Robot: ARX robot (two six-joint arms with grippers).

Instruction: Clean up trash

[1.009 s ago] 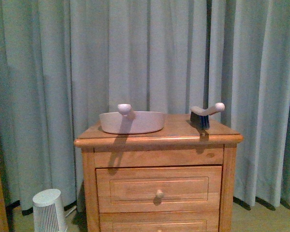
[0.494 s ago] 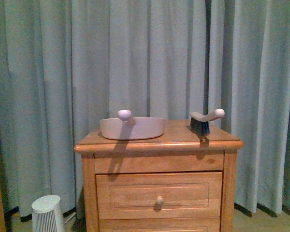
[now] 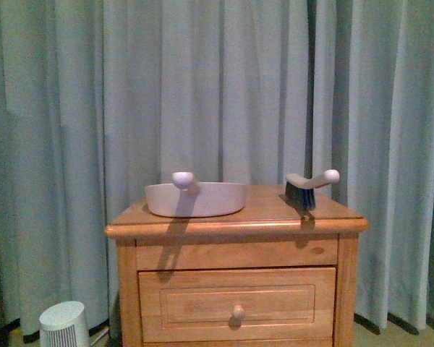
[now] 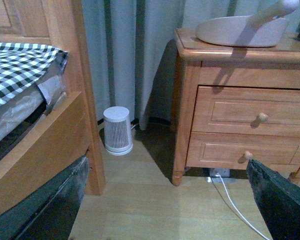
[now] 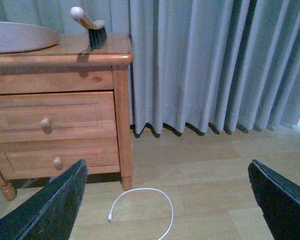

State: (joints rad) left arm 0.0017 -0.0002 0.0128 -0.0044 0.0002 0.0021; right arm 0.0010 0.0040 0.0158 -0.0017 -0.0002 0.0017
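The trash, a crumpled paper wad, shows in none of our three views, so we cannot say where it lies. We face a wooden nightstand. A pale dustpan sits toward 9 o'clock on its top and a hand brush toward 3 o'clock, the two well apart, with a grey curtain behind. A small white ribbed appliance stands on the floor at 8 o'clock from the nightstand, near a bed with a checked cover. A white cable loops on the floorboards on the other side. Our left gripper and right gripper both hang low, fingers spread wide and holding nothing. We judge this the approach step. Next we must locate the wad, probably after reaching up for the dustpan and brush.
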